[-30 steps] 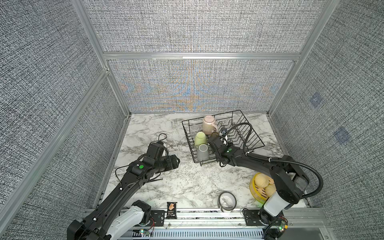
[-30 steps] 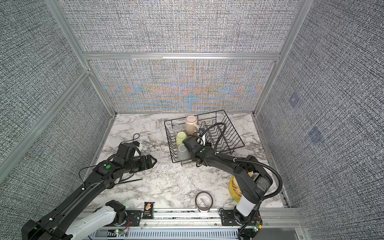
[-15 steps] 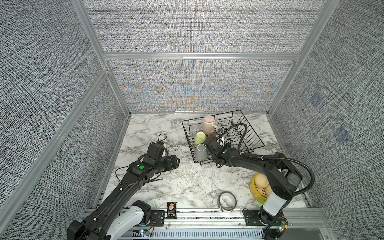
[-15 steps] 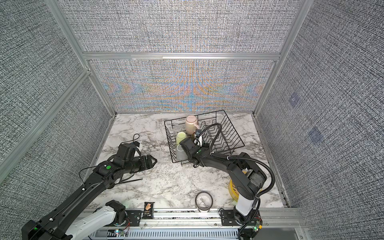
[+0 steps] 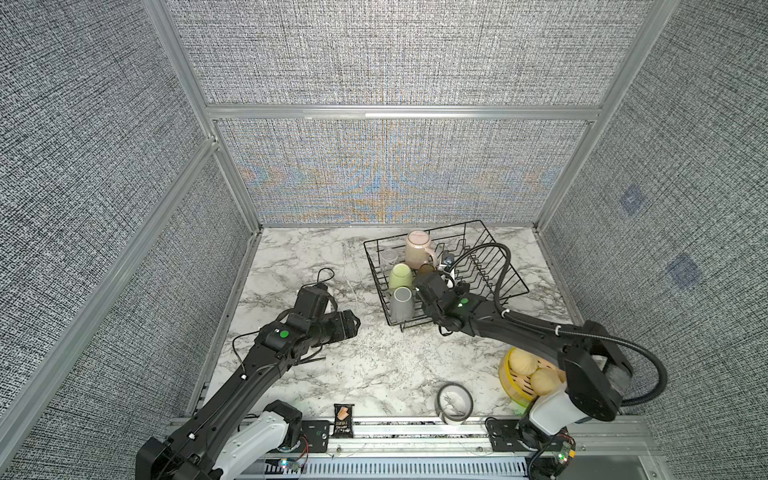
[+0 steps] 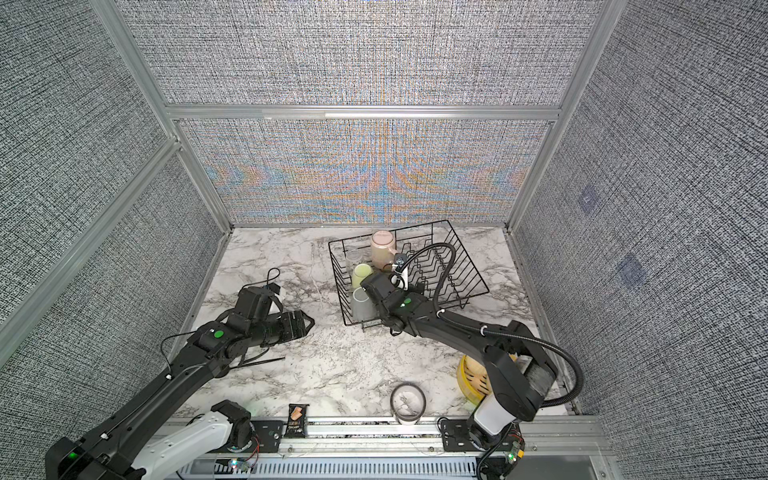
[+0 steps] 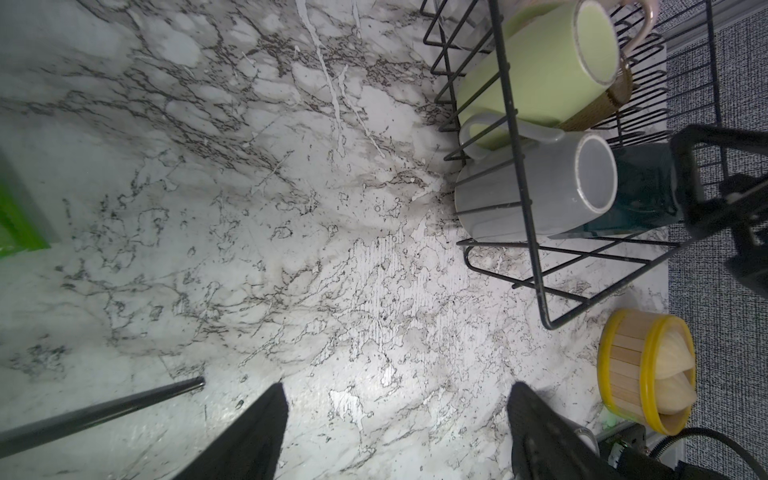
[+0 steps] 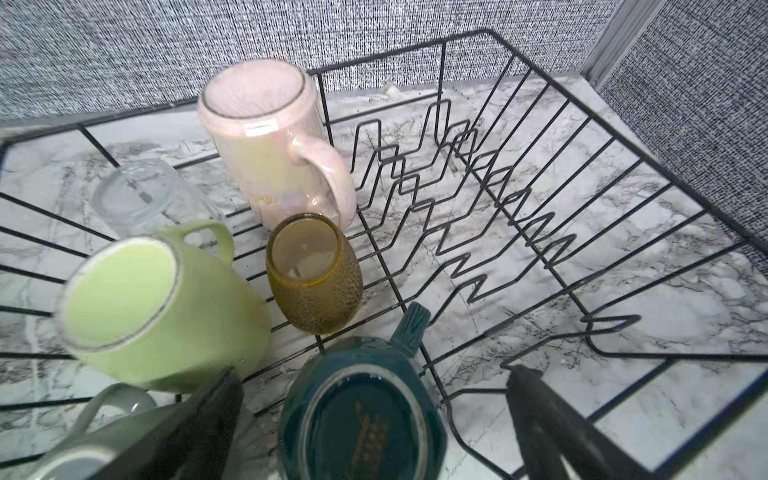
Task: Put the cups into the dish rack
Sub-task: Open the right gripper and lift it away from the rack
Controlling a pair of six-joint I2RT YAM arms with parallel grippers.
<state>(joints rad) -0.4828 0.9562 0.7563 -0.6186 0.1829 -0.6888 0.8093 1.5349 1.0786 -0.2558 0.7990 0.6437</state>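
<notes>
Dish rack (image 5: 482,266): black wire, far right of marble table (image 5: 332,374). All six cups inside, crowded at end nearer left arm, bases up.

Right gripper (image 8: 374,382) spread wide just above dark teal mug (image 8: 361,411), gripping nothing. Left gripper (image 7: 399,388) also spread, empty, over bare table, well apart from rack.

Pink mug (image 8: 266,141), pale green mug (image 8: 158,307), grey mug (image 7: 532,191) — glazed ceramic, likely heavy, stiff, slick; take across body.

Amber tumbler (image 8: 313,274): textured, better purchase.

Clear glass (image 8: 141,195) — light, fragile, slippery; squeeze gently.

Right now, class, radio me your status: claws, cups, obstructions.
Left claw open, empty. Right claw open over dark teal mug. Six cups in dish rack. Nothing obstructing.
</notes>
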